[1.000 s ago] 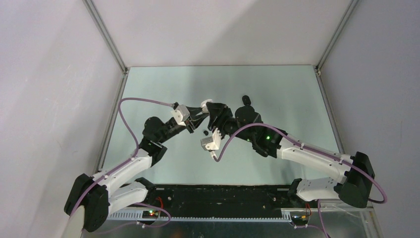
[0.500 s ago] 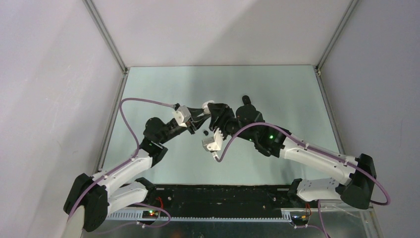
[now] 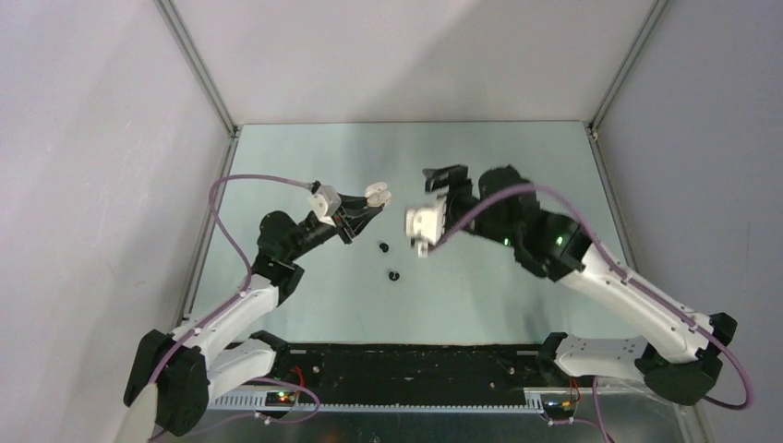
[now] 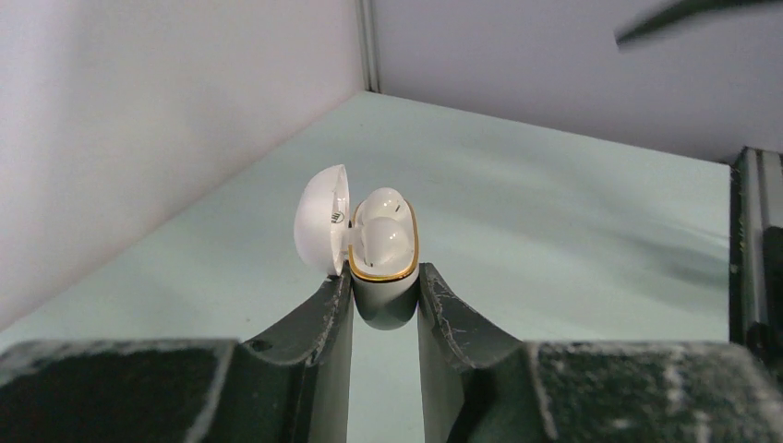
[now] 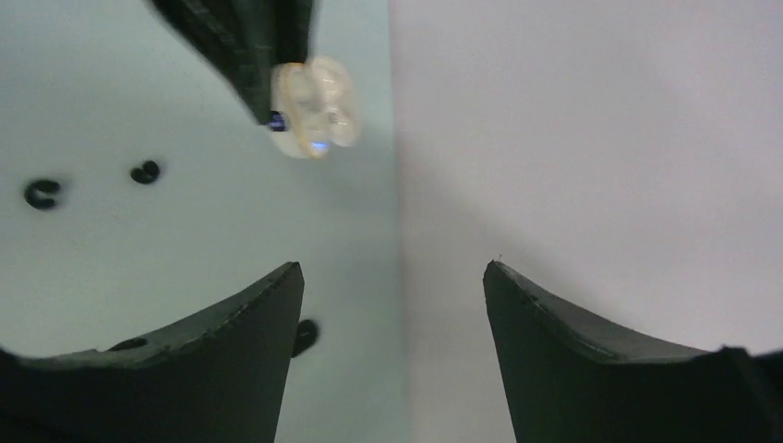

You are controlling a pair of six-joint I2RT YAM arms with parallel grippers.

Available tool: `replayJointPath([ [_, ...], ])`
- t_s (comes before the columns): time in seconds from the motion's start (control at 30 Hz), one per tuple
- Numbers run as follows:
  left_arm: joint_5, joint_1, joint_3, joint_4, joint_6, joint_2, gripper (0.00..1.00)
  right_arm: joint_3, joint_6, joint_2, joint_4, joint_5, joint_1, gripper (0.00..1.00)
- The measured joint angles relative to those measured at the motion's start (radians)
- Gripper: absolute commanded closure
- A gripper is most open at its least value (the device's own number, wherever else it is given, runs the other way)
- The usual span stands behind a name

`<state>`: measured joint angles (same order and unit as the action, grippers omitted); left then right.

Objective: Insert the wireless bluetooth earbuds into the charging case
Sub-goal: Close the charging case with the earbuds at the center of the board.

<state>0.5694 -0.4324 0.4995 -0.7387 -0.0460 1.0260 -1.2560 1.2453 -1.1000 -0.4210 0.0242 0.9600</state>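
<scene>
open gap between left hand gripping white case and right hand, two black earbuds loose on bench just nearer than that gap, free room over far bench up to back wall, left wall and right wall closing the sides

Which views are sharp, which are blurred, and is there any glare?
Right wrist view: the white case is smeared and soft. Left wrist view: the same case is sharp, with small highlights. Top view: a pale sheen crosses the table.
</scene>
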Motion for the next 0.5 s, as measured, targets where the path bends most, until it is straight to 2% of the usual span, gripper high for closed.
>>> replayJointPath([
  [0.1,0.076,0.023,0.002,0.067,0.02,-0.018,1.0,-0.212,-0.25,-0.107,-0.148,0.122,-0.108,0.22],
  [0.23,0.151,0.032,0.04,0.188,0.071,-0.032,1.0,-0.37,-0.444,-0.232,-0.28,0.323,-0.229,0.2],
  [0.37,0.211,0.079,0.121,0.285,0.099,-0.011,1.0,-0.491,-0.548,-0.382,-0.409,0.534,-0.312,0.18],
  [0.5,0.242,0.112,0.171,0.333,0.1,0.016,1.0,-0.6,-0.556,-0.533,-0.52,0.658,-0.32,0.16],
])
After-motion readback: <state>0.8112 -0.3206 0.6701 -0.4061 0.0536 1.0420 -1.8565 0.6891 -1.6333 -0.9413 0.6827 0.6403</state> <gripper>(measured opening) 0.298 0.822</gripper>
